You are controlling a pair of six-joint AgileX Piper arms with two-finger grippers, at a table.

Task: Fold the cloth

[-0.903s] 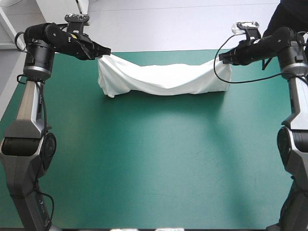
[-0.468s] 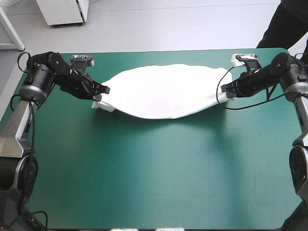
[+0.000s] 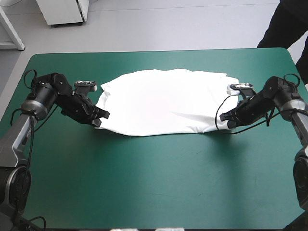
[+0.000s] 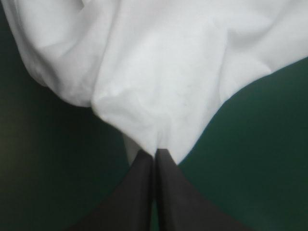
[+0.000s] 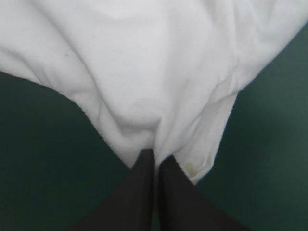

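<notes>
The white short-sleeved cloth T-shirt point(image 3: 163, 103) lies spread across the far middle of the teal-green covered tabletop point(image 3: 159, 187). The left jaws are clamped on its near left corner and the right jaws on its near right corner, with fabric bunched at each pinch. Any further uneven pull would likely skew the shirt or drag creases across it, and a careless release could leave the corners puckered. Earlier the shirt hung and billowed between raised arms; now its near edge is still held up off the table, with the arms low.
</notes>
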